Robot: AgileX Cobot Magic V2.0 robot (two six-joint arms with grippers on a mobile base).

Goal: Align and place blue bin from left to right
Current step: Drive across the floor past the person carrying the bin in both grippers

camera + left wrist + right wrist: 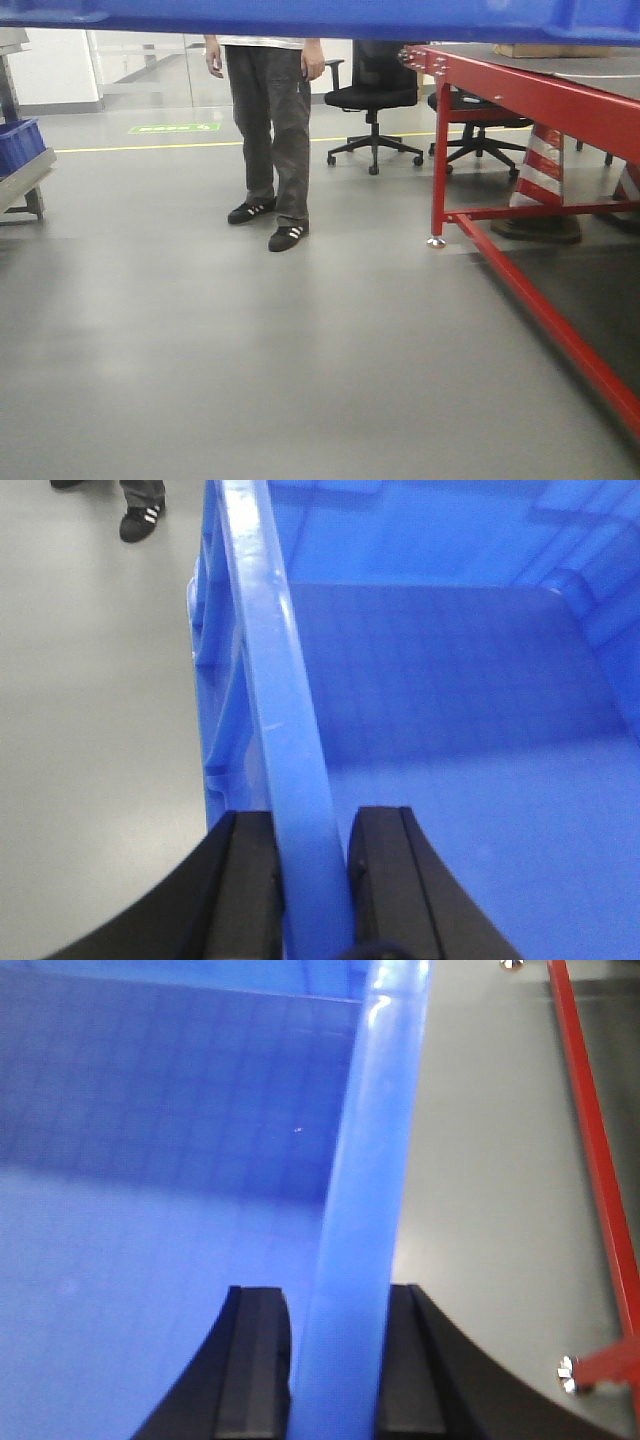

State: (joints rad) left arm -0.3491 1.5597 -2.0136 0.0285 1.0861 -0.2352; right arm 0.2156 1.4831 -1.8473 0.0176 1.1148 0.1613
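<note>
The blue bin (450,730) hangs up off the floor, left of the red tabletop (520,95). Left fingers (245,880) are pinched tight on its far rim, and right fingers (255,1360) are clamped on the rim nearer that tabletop.

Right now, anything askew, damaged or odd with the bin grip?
Nothing stands out. The large bright-blue plastic bin is clamped squarely at its rim by the left end effector and the right end effector; no cracks visible.
</note>
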